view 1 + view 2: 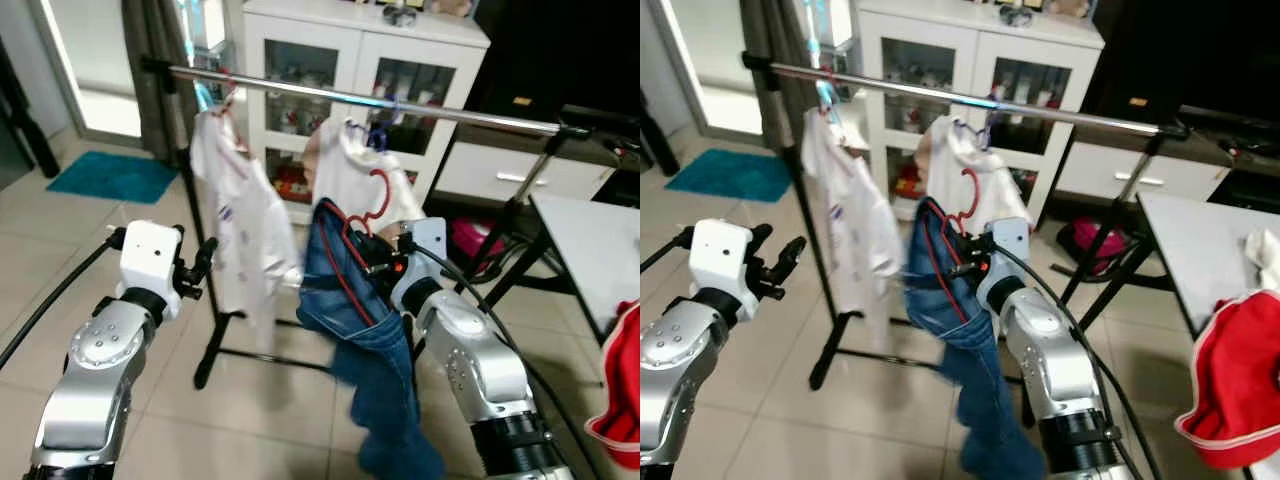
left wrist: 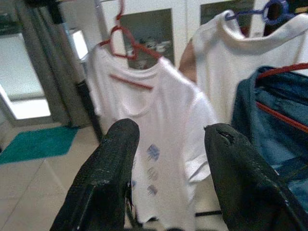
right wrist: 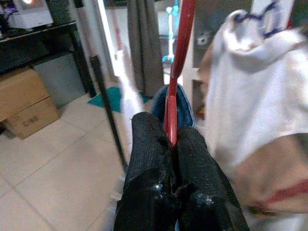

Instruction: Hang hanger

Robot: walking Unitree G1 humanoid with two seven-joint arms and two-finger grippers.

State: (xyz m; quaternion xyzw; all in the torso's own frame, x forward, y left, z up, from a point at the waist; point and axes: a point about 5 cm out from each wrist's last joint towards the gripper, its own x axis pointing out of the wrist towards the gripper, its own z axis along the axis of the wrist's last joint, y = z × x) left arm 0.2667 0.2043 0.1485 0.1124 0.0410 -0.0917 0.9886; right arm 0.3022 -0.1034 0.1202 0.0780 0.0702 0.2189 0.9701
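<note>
My right gripper (image 1: pixel 372 256) is shut on a red hanger (image 1: pixel 372 205) that carries blue jeans (image 1: pixel 375 350); its hook points up, well below the silver rail (image 1: pixel 400 105). In the right wrist view the red hanger (image 3: pixel 174 72) is pinched between the black fingers (image 3: pixel 149 159). Two white shirts hang on the rail: one (image 1: pixel 240 235) on a red hanger at the left, one (image 1: pixel 355 175) on a blue hanger just behind the jeans. My left gripper (image 1: pixel 205 262) is open, held left of the left shirt with nothing between its fingers (image 2: pixel 108 163).
The rack's black legs (image 1: pixel 215 345) stand on the tiled floor. A white glass-door cabinet (image 1: pixel 350 70) is behind the rail. At the right a white table (image 1: pixel 590 245) holds a red-and-white garment (image 1: pixel 1230 380). A teal mat (image 1: pixel 115 175) lies far left.
</note>
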